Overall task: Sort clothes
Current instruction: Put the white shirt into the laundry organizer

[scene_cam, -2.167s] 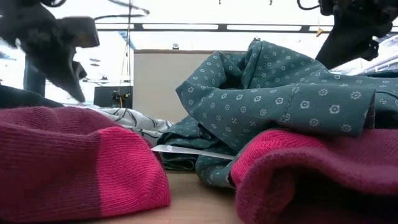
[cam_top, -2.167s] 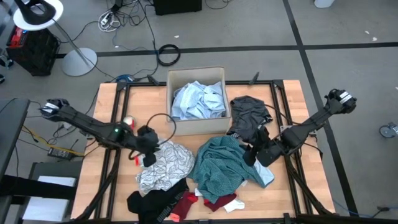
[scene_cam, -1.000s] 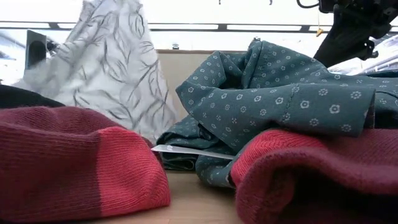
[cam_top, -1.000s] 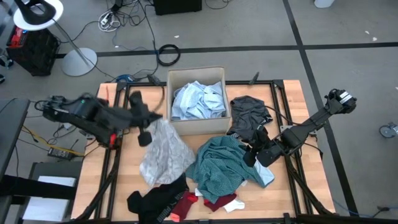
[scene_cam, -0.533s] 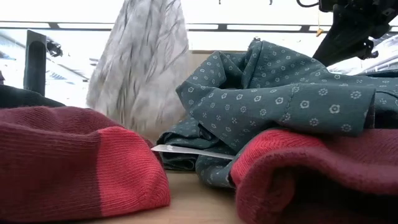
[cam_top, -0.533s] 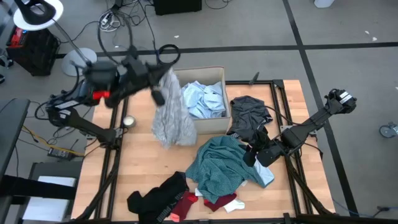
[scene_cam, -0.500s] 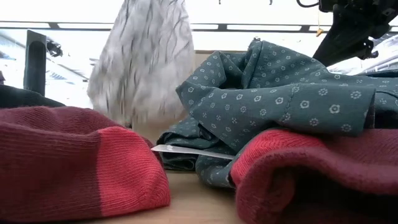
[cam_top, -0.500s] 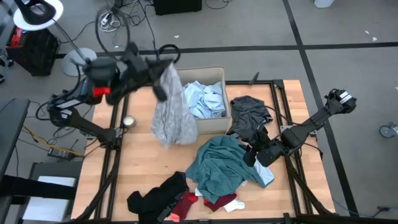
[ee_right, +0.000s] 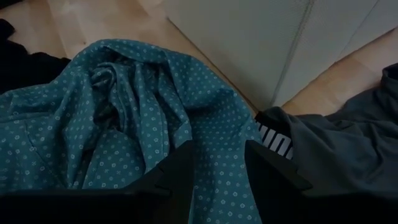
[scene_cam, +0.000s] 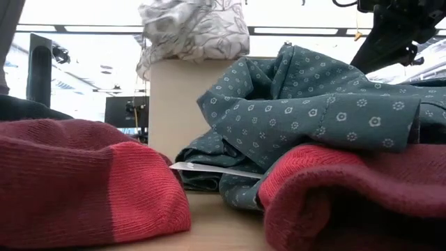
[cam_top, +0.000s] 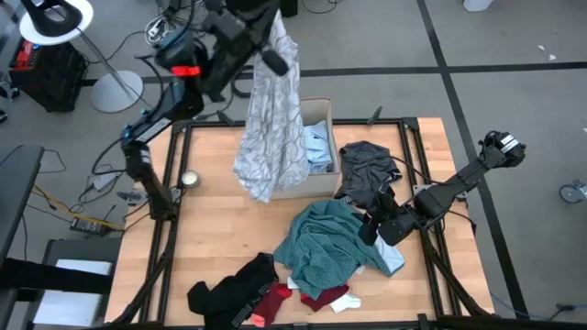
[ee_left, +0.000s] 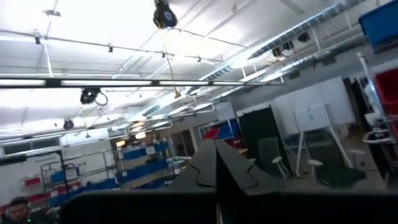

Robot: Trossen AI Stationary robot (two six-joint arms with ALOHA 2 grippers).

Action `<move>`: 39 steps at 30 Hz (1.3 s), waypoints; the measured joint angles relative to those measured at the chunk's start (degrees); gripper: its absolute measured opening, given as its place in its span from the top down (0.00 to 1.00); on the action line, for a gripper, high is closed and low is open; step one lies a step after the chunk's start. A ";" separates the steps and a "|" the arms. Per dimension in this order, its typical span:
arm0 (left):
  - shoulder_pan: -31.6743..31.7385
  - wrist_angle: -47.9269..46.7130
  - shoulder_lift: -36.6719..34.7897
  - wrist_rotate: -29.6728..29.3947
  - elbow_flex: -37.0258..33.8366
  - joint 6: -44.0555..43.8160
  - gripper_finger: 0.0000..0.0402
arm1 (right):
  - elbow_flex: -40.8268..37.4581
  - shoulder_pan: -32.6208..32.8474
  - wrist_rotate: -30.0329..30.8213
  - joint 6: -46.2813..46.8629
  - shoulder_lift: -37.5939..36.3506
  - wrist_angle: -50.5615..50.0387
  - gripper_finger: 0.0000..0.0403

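Note:
High over the table's far left, my left gripper (cam_top: 273,50) is shut on the silvery white garment (cam_top: 271,119). The garment hangs down in front of the cardboard box (cam_top: 321,107); in the low view its lower part (scene_cam: 195,28) shows above the box's top. In the left wrist view the shut fingers (ee_left: 216,186) point up at the ceiling. My right gripper (cam_top: 374,225) is at the right edge of the teal garment (cam_top: 321,243). Its open fingers (ee_right: 217,171) stand just over the cloth (ee_right: 124,124). My left gripper holds the silvery white garment by its upper end (cam_top: 281,32); the gripper itself hides the place of contact. The garment hangs slack below the fingers, lifted clear of the table, with its lower end (cam_top: 261,188) over the box's left wall. My right gripper: whether it touches the teal garment, I cannot tell.
Pale blue clothes (cam_top: 316,147) lie in the box. A dark grey garment (cam_top: 367,165) lies right of the box. A black garment (cam_top: 229,293) and red socks (cam_top: 312,298) lie at the near edge. A small round thing (cam_top: 190,179) sits at the left.
My left gripper has risen and swung toward the far edge and the box, tipping from pointing down to pointing upward. The silvery white garment has been lifted off the table; it now hangs clear at the box's left side.

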 joint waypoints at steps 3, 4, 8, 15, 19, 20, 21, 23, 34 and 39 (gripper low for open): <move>0.34 -1.70 2.10 0.23 1.32 -0.06 1.00 | 0.00 0.00 0.04 -0.07 0.00 -0.19 0.65; 0.34 -3.28 1.92 0.23 0.44 -0.10 1.00 | 0.00 -0.02 0.05 -0.07 0.00 -0.14 0.65; 0.28 -21.10 1.75 0.42 -0.32 -0.28 1.00 | -1.02 -0.02 0.07 -0.24 0.02 -0.04 0.65; 0.61 -51.11 6.43 0.66 -0.76 -11.69 1.00 | -1.79 -0.02 0.07 0.52 0.02 0.57 0.65; 1.43 -58.48 10.84 3.91 -0.74 -17.04 0.99 | -1.79 -0.02 0.05 0.50 0.02 1.51 0.65; 1.52 -59.46 12.34 4.27 -0.72 -18.65 0.99 | -1.79 -0.02 0.04 0.50 0.02 1.58 0.65; 1.52 -60.70 13.95 4.34 -0.70 -20.02 0.98 | -1.79 -0.02 0.05 0.50 0.02 1.60 0.65; 1.45 -62.62 17.31 4.50 -0.70 -22.47 0.98 | -1.79 -0.02 0.04 0.55 0.02 1.76 0.65; 1.78 -64.65 29.85 5.21 -0.74 -22.55 0.78 | -1.79 -0.02 0.03 0.07 0.02 2.70 0.65; 1.48 -66.66 28.76 8.20 -0.66 -18.60 0.74 | -1.79 -0.02 0.02 -0.02 0.02 2.67 0.65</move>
